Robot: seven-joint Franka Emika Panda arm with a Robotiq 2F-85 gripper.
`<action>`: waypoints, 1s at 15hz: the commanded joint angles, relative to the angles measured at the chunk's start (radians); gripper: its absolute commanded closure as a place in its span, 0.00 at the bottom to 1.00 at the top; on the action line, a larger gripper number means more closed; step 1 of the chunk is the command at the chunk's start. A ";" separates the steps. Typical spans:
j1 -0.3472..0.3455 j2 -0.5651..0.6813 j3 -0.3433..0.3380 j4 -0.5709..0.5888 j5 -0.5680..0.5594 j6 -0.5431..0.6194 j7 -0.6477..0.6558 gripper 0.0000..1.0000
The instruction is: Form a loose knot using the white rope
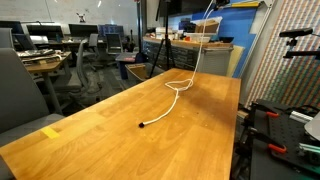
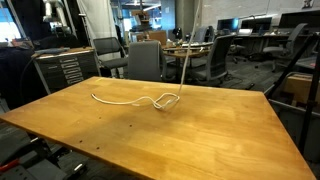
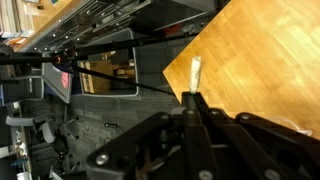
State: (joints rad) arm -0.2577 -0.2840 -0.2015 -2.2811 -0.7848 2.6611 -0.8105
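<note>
The white rope (image 1: 172,97) lies partly on the wooden table (image 1: 110,140). Its dark tip (image 1: 142,125) rests near the table's middle, and a small loop (image 1: 179,84) sits farther back. From the loop the rope rises steeply off the table toward the top of the frame. It also shows in an exterior view (image 2: 130,101), going up past (image 2: 187,50). The gripper is above the frame in one exterior view and just inside its top edge in the other. In the wrist view my gripper (image 3: 192,98) is shut on the rope, and a short end (image 3: 195,70) sticks out beyond the fingertips, high above the table.
A yellow tape mark (image 1: 50,132) sits at a table corner. Office chairs (image 2: 145,60) and desks stand behind the table. Stands with red-handled gear (image 1: 280,130) are beside one table edge. A black frame and cabinet (image 3: 100,70) show at the upper left in the wrist view.
</note>
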 commanded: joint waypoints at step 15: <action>0.186 0.384 0.118 -0.229 0.514 0.017 -0.292 0.04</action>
State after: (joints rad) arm -0.0665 0.1026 -0.0796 -2.5203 -0.2137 2.7310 -1.1586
